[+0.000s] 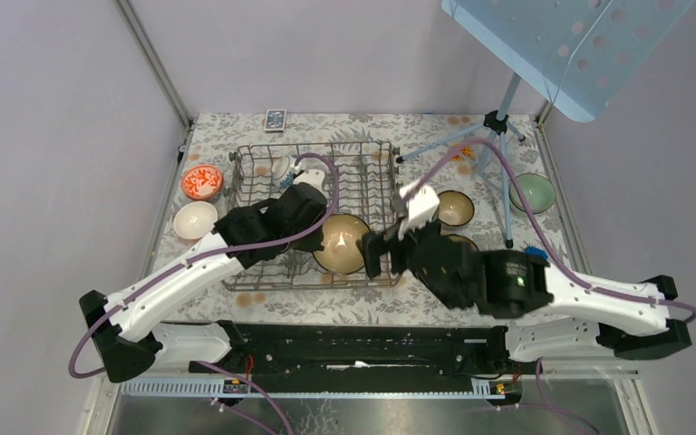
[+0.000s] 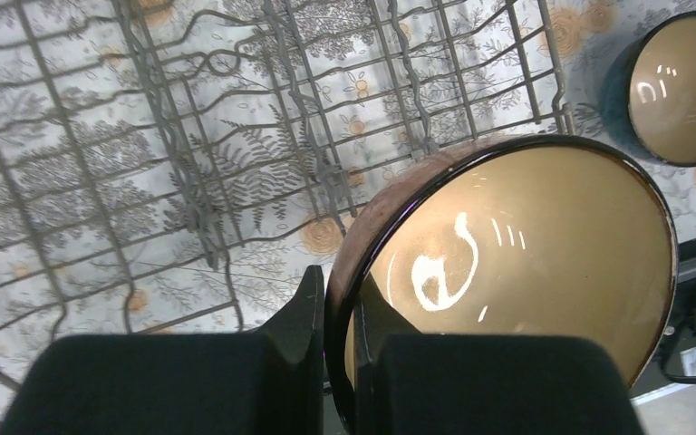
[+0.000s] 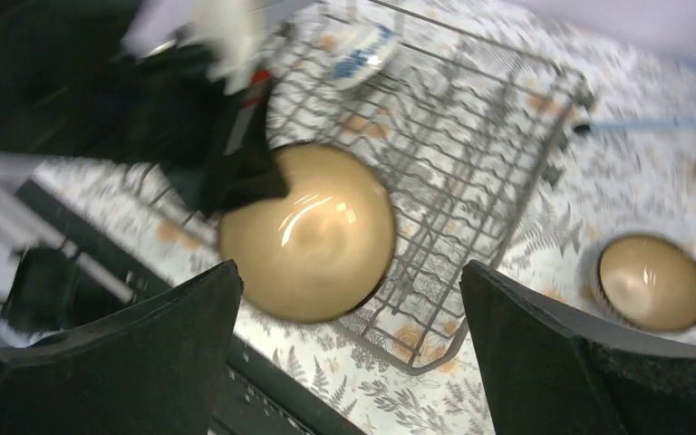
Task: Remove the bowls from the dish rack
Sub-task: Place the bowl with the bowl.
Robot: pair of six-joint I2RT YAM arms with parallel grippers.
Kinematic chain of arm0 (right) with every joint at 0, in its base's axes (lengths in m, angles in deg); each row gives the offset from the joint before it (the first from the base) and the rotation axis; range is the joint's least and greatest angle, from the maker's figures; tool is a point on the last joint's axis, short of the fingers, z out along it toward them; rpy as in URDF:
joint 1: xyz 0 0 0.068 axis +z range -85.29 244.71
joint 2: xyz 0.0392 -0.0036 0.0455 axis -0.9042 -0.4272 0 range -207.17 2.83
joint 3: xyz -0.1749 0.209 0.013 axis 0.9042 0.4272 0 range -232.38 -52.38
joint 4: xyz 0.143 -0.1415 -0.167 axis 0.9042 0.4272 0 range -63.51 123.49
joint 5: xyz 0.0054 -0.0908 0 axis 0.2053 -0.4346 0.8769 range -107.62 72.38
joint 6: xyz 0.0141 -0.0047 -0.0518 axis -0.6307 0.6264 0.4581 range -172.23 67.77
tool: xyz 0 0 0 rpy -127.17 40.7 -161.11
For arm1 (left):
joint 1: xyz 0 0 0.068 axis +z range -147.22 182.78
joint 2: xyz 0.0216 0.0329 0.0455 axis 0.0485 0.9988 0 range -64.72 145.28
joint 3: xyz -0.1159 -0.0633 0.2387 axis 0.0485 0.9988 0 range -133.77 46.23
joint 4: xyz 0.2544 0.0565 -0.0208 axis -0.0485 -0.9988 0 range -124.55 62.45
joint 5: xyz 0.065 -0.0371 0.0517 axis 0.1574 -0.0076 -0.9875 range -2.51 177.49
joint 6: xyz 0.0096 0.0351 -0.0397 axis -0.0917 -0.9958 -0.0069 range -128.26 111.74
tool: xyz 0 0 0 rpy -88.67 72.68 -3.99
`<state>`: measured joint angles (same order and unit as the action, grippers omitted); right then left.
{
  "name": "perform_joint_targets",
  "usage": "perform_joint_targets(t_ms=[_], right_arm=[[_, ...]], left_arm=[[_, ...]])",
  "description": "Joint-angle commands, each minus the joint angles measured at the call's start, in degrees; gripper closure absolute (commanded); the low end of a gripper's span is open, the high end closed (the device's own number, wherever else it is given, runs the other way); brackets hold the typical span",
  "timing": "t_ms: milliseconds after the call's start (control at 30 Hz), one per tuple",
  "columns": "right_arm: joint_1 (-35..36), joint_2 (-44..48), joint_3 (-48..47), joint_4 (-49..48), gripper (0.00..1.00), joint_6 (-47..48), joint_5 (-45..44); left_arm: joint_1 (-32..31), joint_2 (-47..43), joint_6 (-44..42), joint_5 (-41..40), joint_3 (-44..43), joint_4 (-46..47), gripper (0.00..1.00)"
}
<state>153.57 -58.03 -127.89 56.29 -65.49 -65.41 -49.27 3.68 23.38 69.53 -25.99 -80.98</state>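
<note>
- Rack (image 1: 317, 145) sits on the left-centre of the table. Its right rim is just beside the right gripper (image 3: 349, 281).
- Big bowl (image 1: 343, 245), tan inside with a dark rim, is tilted over the rack's near right part. I cannot tell whether its base rests on the wires.
- Left gripper (image 2: 340, 317) is clenched on that bowl's rim, with one finger inside and one outside.
- Right gripper is released, jaws spread wide and holding nothing. It hovers at the rack's near right corner, close to the big bowl.
- Small bowl (image 1: 281, 166), white with blue marks, leans among the tines at the rack's far left, near the left wrist.
- Most of the rack's middle and far right tines are bare in the left wrist view.
- Right of the rack, a tan bowl (image 1: 454, 207) stands on the cloth near the right wrist. A green bowl (image 1: 532, 192) stands further right, near the table edge.
- A tripod (image 1: 498, 122) leg runs down between those two bowls, so the free strip there is narrow.
- Left of the rack, a red bowl (image 1: 202, 181) and a white bowl (image 1: 195, 219) sit close to the left edge and just apart from each other.
- The floral cloth (image 1: 227, 127) covers the table. A small dark object (image 1: 275, 119) lies at its far edge.
- Pale walls (image 1: 54, 136) close in the left, back and right sides.
- A blue perforated board (image 1: 562, 45) on the tripod overhangs the far right corner.
</note>
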Motion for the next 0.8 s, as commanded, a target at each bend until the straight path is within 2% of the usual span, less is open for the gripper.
perform_joint_targets(t_ms=[0, 167, 367, 567, 767], right_arm=[[-14.25, -3.74, -2.78, 4.71, 0.04, -19.54, 8.91], [-21.0, -6.63, -3.66, 5.8, 0.12, -21.01, 15.58], [-28.1, -9.53, -1.77, 4.36, 0.37, -22.62, 24.99], [-29.01, -13.47, -1.58, 5.64, 0.38, -22.39, 26.86], [-29.75, -14.9, 0.88, 5.77, 0.52, -22.48, 27.02]], left_arm=[[-0.07, -3.65, 9.29, 1.5, 2.12, 10.37, 1.0], [-0.12, -5.91, 12.49, 0.69, 5.01, 11.22, 1.0], [-0.09, -5.96, 13.54, -0.02, 6.44, 11.75, 1.0], [-0.11, -6.45, 13.85, -0.93, 6.3, 11.85, 1.0], [-0.12, -7.16, 13.96, -1.82, 6.58, 12.1, 1.0]])
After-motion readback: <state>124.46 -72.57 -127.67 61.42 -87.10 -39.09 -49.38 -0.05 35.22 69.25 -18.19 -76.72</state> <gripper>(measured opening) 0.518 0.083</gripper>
